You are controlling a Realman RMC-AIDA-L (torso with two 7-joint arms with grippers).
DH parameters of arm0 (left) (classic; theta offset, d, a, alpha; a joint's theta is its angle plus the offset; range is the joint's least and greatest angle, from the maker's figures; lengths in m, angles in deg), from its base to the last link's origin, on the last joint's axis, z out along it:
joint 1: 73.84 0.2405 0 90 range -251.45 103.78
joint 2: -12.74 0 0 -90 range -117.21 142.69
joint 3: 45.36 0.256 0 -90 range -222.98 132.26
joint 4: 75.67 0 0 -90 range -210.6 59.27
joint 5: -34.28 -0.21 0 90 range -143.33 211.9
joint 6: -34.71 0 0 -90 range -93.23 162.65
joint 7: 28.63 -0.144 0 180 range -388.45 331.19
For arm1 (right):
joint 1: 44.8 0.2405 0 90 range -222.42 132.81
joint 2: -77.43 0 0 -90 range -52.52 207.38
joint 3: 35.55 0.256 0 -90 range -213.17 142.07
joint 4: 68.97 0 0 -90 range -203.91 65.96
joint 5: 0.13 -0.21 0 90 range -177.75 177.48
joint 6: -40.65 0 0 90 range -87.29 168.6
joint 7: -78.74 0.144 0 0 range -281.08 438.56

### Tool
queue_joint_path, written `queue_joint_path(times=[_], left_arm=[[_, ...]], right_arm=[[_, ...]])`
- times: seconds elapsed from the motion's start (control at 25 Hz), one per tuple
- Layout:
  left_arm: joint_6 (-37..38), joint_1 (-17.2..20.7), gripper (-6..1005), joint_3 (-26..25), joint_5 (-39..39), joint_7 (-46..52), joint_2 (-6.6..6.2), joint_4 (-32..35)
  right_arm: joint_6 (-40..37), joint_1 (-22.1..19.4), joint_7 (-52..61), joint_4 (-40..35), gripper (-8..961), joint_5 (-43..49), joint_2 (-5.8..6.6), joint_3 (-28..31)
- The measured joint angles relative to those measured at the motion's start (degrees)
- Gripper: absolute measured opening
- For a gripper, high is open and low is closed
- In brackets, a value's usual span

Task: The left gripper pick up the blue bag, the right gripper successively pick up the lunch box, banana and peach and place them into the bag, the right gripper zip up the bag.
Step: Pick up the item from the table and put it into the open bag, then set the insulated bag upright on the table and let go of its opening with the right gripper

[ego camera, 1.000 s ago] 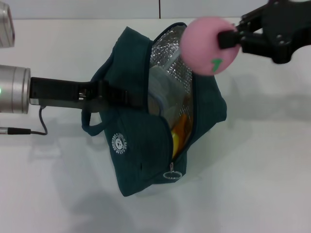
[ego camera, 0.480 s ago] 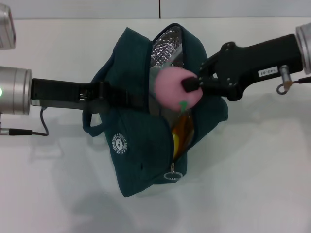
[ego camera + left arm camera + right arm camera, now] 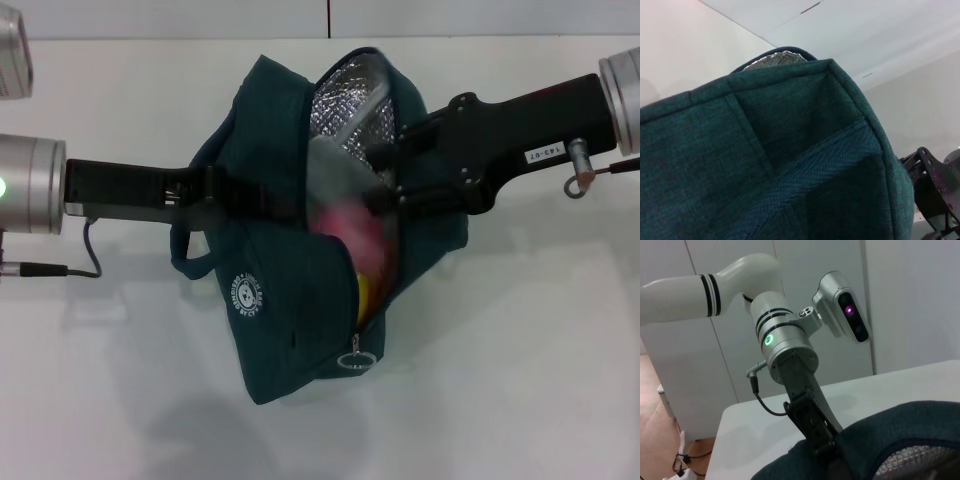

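The blue bag stands on the white table, unzipped, with its silver lining showing. My left gripper is shut on the bag's side; in the left wrist view the bag's fabric fills the picture. My right gripper reaches into the opening from the right, its fingers spread open. The pink peach lies inside the bag just below those fingers, apart from them. A strip of yellow banana shows lower in the opening. The pale lunch box sits deeper inside, mostly hidden.
The zipper pull hangs at the lower end of the opening. A thin cable trails from the left arm over the table. In the right wrist view the bag's rim lies below the left arm.
The right gripper carried the peach down from above the bag into the opening, then opened. The peach has dropped inside the bag. The left gripper has held the bag still.
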Motion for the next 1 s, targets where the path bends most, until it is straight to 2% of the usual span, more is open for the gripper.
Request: queue_joint_path(times=[0.12, 0.28, 0.52, 1.0], left_arm=[[0.0, -0.1, 41, 0.0, 0.0, 0.0, 0.00, 0.0], [-0.2, -0.1, 41, 0.0, 0.0, -0.2, 0.00, 0.0], [-0.8, 0.1, 41, -0.1, 0.0, -1.7, -0.09, -1.2], [-0.9, -0.2, 41, -1.3, 0.0, -3.7, -0.15, -2.4]], right_arm=[[0.2, 0.2, -0.1, 0.0, 337, 0.3, 0.00, 0.0], [0.5, 0.3, -0.2, -0.8, 527, 0.4, -0.04, 0.2], [2.7, -1.2, 0.0, -5.8, 763, 0.7, 0.16, 0.7], [7.9, -1.6, 8.9, -9.7, 867, 7.1, 0.07, 4.5]])
